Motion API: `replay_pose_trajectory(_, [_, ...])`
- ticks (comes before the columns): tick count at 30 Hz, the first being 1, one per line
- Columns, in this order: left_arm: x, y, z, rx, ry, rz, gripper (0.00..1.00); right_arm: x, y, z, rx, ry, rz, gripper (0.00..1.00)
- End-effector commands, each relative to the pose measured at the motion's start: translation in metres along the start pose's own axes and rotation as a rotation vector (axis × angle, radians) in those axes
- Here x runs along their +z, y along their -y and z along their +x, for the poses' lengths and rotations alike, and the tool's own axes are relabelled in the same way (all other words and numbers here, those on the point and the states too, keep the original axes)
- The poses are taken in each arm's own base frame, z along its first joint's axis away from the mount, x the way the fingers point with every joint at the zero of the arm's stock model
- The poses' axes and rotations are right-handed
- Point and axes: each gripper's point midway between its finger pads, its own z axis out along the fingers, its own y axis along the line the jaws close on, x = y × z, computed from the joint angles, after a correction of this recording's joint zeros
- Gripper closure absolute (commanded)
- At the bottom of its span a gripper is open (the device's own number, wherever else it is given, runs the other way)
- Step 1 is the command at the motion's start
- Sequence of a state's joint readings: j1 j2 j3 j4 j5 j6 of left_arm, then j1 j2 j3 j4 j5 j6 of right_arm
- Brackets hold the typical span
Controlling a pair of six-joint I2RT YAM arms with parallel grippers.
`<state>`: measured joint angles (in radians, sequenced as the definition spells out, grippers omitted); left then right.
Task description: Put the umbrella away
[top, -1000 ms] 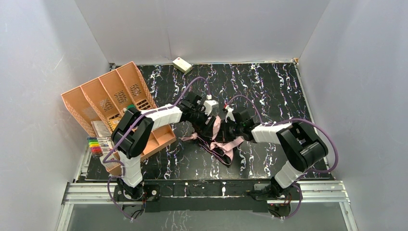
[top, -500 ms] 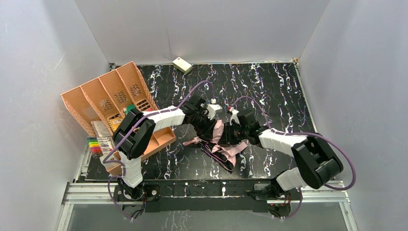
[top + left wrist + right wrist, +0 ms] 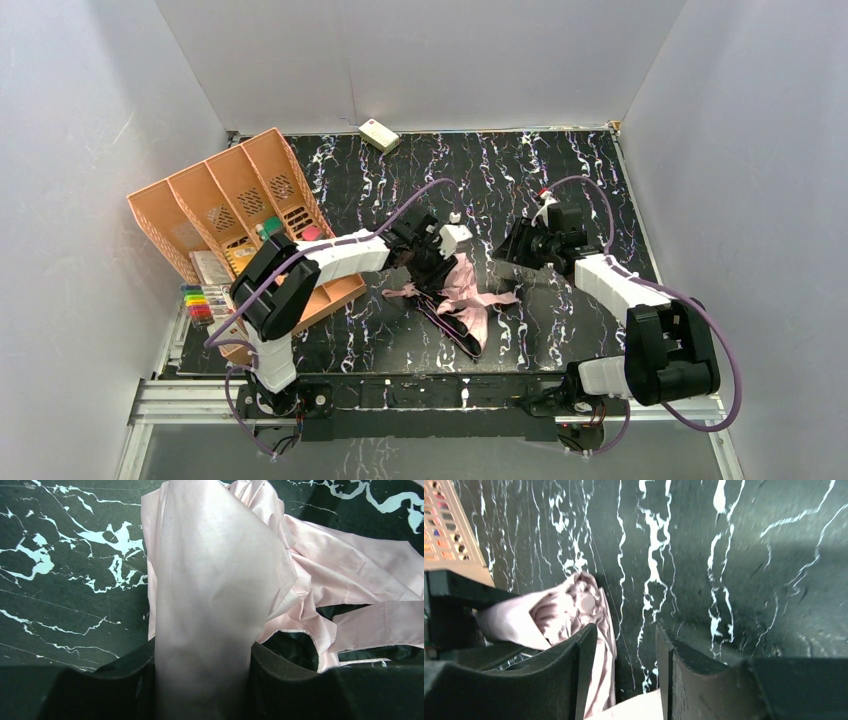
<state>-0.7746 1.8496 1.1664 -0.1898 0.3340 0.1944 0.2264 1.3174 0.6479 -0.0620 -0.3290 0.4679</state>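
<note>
The right gripper [image 3: 512, 248] has let go and swung back from the umbrella [image 3: 465, 300]; a second ago it was shut in the pink cloth.

From above, one umbrella lies crumpled in the middle of the table [image 3: 560, 170]. One orange rack [image 3: 215, 200] is near it, and one cream box [image 3: 379, 134] is far off. The left gripper [image 3: 438, 262] sits on the umbrella.

Left wrist: two fingers [image 3: 125, 680] pinch a fold of pink cloth.

Right wrist: two fingers [image 3: 574, 670] stand apart, holding nothing.

The cloth looks light, soft and slippery, and the ribs look thin and bendy. The hard handle seems the safer place to hold.
</note>
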Motion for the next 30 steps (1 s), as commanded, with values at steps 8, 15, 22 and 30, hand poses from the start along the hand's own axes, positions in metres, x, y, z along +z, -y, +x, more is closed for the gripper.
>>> replay_pose_trajectory(8, [-0.009, -0.026, -0.016, 0.211, 0.08, -0.192, 1.0, -0.007, -0.024, -0.075, -0.185, 0.211, -0.082, 0.3])
replay_pose_trajectory(15, [-0.023, -0.029, -0.029, 0.314, 0.216, -0.265, 1.0, 0.0, -0.046, -0.093, -0.351, 0.252, -0.225, 0.02])
replay_pose_trajectory(22, [-0.027, -0.025, -0.037, 0.437, 0.328, -0.293, 1.0, 0.019, -0.07, -0.112, -0.527, 0.157, -0.372, 0.01])
replay_pose_trajectory(30, [-0.011, -0.03, -0.022, 0.511, 0.242, -0.272, 1.0, 0.039, -0.088, -0.081, -0.628, -0.063, -0.505, 0.01])
